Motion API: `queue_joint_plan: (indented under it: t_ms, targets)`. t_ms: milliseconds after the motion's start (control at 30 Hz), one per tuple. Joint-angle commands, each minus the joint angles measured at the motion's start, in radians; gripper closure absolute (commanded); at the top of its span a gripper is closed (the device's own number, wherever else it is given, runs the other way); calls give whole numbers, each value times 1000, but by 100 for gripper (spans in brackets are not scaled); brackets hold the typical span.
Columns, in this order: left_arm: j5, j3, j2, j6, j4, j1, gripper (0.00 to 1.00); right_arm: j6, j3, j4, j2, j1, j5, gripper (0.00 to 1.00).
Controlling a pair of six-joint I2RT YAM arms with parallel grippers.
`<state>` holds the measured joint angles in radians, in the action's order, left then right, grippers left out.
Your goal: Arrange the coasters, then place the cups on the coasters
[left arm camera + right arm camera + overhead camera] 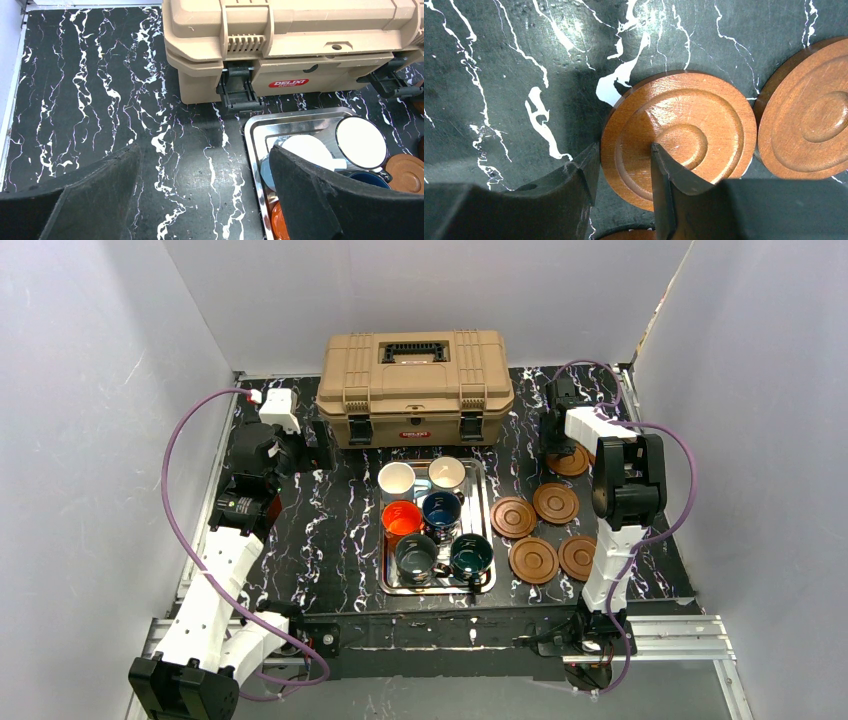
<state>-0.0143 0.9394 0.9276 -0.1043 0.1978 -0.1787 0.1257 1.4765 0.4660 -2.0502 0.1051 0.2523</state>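
Six coasters lie flat on the table (pixel 340 530), right of the tray (pixel 436 588), and none carries a cup. They are round brown discs, glossy, with ring grooves around a raised centre. Four sit close together in two rows: rear-left coaster (pixel 513 517), rear-right coaster (pixel 555 503), front-left coaster (pixel 533 560), front-right coaster (pixel 577 557). The other two coasters lie farther back and are partly hidden. All six cups stand upright in the tray, in three rows of two. At the back are the left white cup (pixel 396 478) and right white cup (pixel 447 473), then the orange cup (pixel 402 519) and navy cup (pixel 441 508), and in front the grey-green cup (pixel 415 555) and teal cup (pixel 471 554).
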Motion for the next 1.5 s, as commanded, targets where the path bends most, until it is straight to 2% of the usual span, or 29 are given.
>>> queue_joint_plan:
  t_ms: [0,433,667,867,1133,1467]
  targets:
    - [11,2,-6,4,-11,-2,2,0,11,40,44,-6,18,53]
    - [14,2,-1,1,-11,-2,2,-8,69,73,88,-6,-39,47]
    - [14,2,0,1,-12,-2,2,14,77,121,164,-6,-94,43]
    - [14,2,2,-3,-12,-2,2,78,-67,130,324,3,-138,40]
    - [44,4,-5,-14,-12,-2,2,184,-383,35,552,14,-193,37]
    - [45,-1,-11,-16,-13,-2,2,231,-460,-37,497,17,-272,34]
